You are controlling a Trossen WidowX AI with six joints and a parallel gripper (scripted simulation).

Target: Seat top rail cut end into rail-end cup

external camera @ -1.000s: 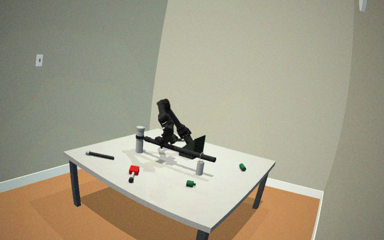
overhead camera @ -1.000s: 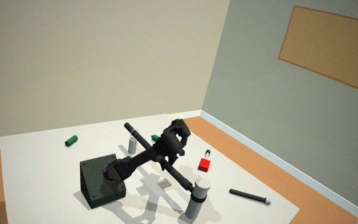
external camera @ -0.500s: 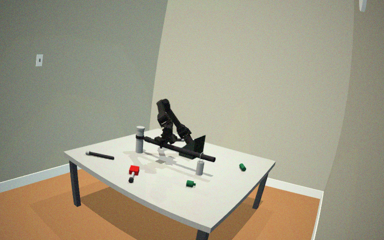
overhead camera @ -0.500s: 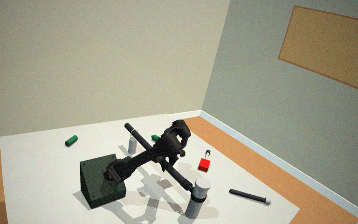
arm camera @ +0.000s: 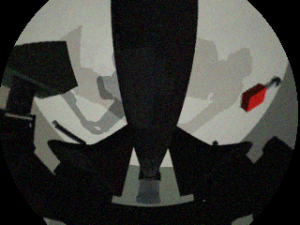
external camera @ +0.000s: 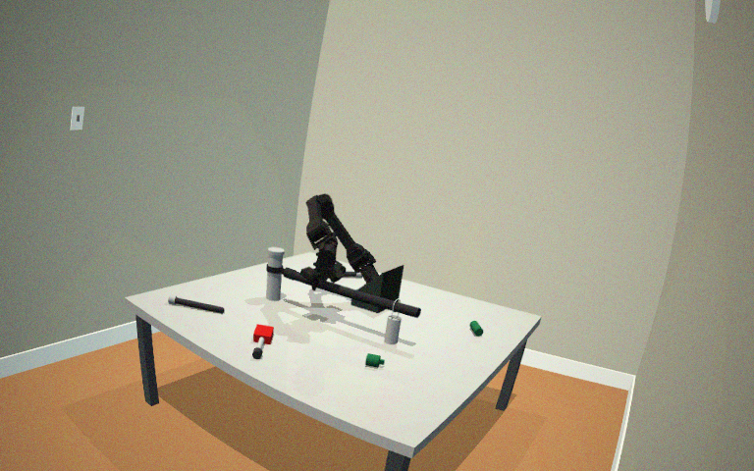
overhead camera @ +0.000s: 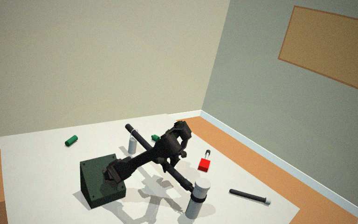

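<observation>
The black top rail runs slanting above the table. Its far part passes through the wire loop cap on the short grey post. Its other end meets the dark end cup beside the big grey post. How deep it sits in the cup cannot be told. The black brace band is around the post's upper part, below the cap. My gripper is shut on the rail, between loop and cup.
The dark green wedge base stands beside the rail. A red-headed mallet and a dark rod with a pale end lie on the table. Green cylinders lie beyond the short post.
</observation>
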